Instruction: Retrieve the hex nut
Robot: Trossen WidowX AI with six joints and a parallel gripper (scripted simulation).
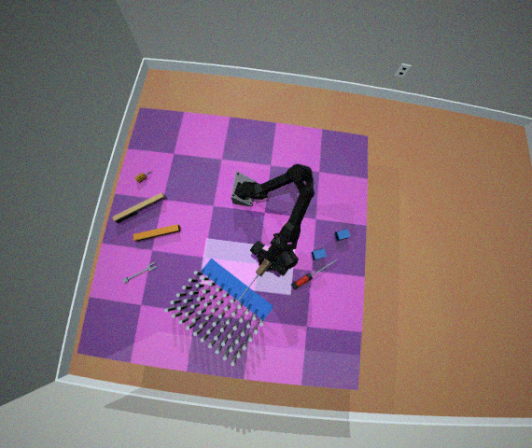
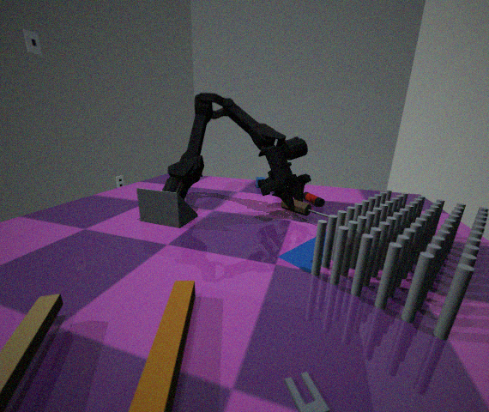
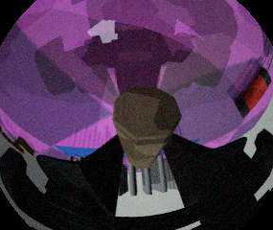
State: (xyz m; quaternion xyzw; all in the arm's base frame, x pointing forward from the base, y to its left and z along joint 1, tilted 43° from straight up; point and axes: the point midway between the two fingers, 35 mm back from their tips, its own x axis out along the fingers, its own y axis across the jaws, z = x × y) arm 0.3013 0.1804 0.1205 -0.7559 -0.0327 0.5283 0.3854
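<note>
My gripper (image 1: 264,264) (image 2: 293,205) (image 3: 142,136) is shut on the brown handle of a thin-shafted tool (image 1: 261,268) (image 2: 298,207) (image 3: 146,112). The handle is low, on the robot's side of the blue taped strip (image 1: 217,272) (image 2: 300,257). The shaft runs over the strip toward the front row of grey standing spacers (image 1: 231,363) (image 2: 387,276) (image 3: 132,181); its far end is hidden or too small to make out among them. The visible spacers stand upright in rows. The hex nut cannot be made out in any view.
A red screwdriver (image 1: 301,281) (image 2: 312,198) (image 3: 257,94) lies beside the gripper, with two blue blocks (image 1: 343,234) (image 1: 318,254) beyond it. On the other side lie a wrench (image 1: 139,273), an orange bar (image 1: 156,232) (image 2: 167,341), a tan bar (image 1: 139,207) (image 2: 18,348) and a small yellow-handled tool (image 1: 141,177).
</note>
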